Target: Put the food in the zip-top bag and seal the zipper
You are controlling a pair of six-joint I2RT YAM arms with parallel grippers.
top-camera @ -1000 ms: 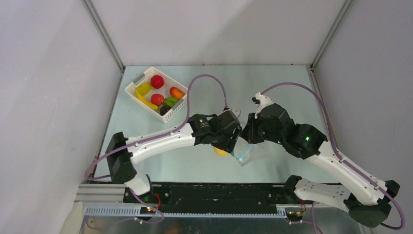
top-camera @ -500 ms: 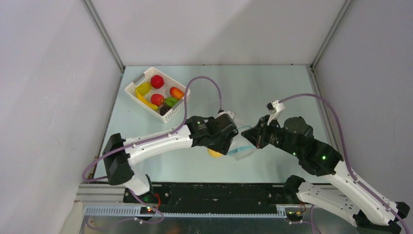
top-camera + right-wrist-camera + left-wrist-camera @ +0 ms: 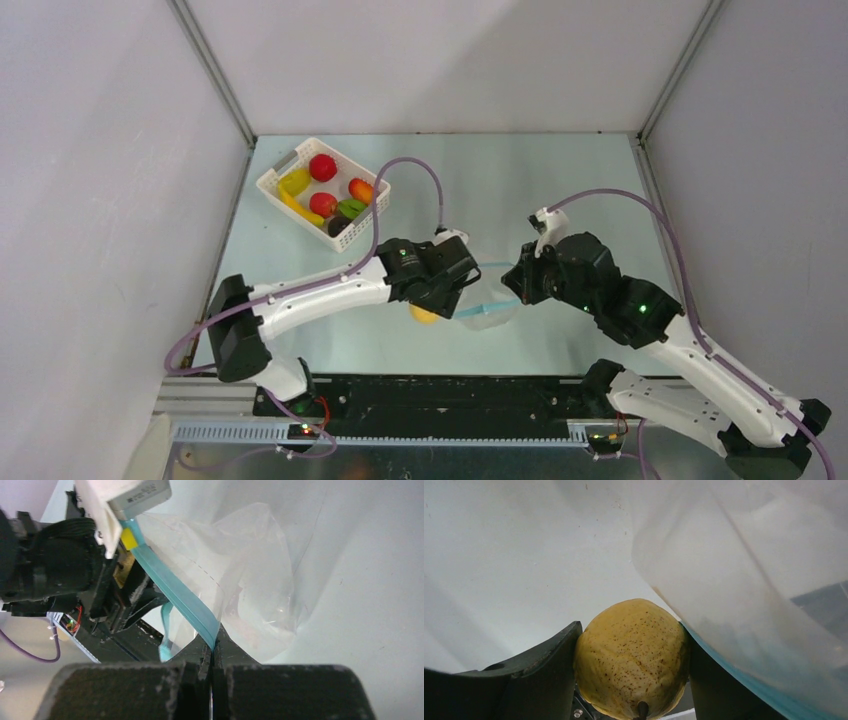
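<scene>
Plainly, little of the job was finished. At the far left, the white slotted plastic basket [image 3: 268, 183] held most of the small glossy toy food [image 3: 322, 167]: two red pieces, a yellow one, an orange-red one, a green one and a dark one.

Next along, the left gripper [image 3: 436, 300] had its fingers spread around a speckled yellow pear-like toy fruit [image 3: 631, 657], clamping it on both sides. The fruit sat just beside the mouth of the clear crinkly zip-top bag [image 3: 487, 305] and was not yet inside.

The bag sat between the two grippers and looked empty in the right wrist view. Its light blue zipper strip [image 3: 175, 597] was unsealed, with one lip pinched in the tightly pressed jaws of the right gripper [image 3: 212, 650].

By my judgement, the first piece was only about to go in. Left to do were that fruit, the basket pieces and the sealing.
</scene>
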